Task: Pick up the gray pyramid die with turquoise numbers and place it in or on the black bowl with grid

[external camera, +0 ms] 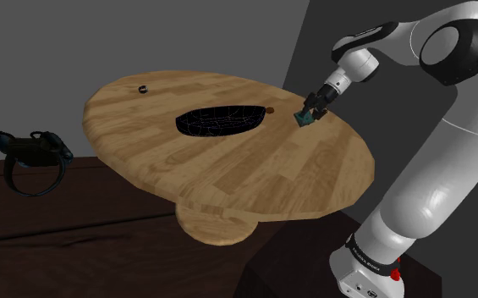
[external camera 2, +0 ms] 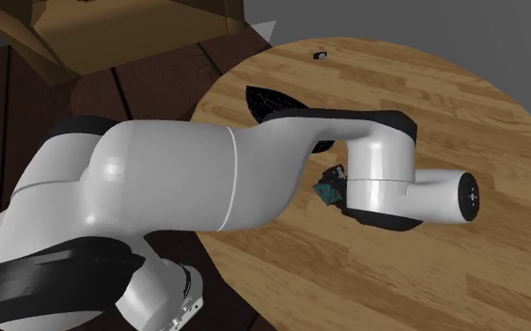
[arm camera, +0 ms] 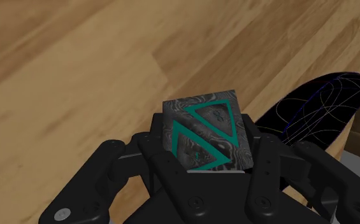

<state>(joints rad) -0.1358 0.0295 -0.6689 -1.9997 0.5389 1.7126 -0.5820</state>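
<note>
- Could lose the gray pyramid die [arm camera: 205,133] during the carry: clasped on sloping faces, so liable to squeeze out or to turn in the grip under a quick move.
- Could drop it short of the black bowl [external camera: 220,120], onto the wooden surface [external camera: 228,169], by releasing too early. From there could roll away, being not far from the edge at the shoulder view's right.
- Could knock the near rim of the bowl by travelling too low, and so push the bowl aside or tip it. Needs more height first, by my judgement.
- Could bounce the die out by letting go from too high, the bowl looking rather shallow.
- Could miss the middle of the bowl by stopping just over the rim, leaving the die balanced there or fallen outside.
- About the gripper [arm camera: 204,156]: closed only part way, stopped by the die, with a black finger [arm camera: 264,153] pressing on each side. Holds nothing else and touches nothing else, as far as can be seen.
- About the place of the die: between the fingers, turquoise triangles turned toward the wrist camera, near the bowl and low over the surface. Cannot tell whether clear of the wood or touching it.
</note>
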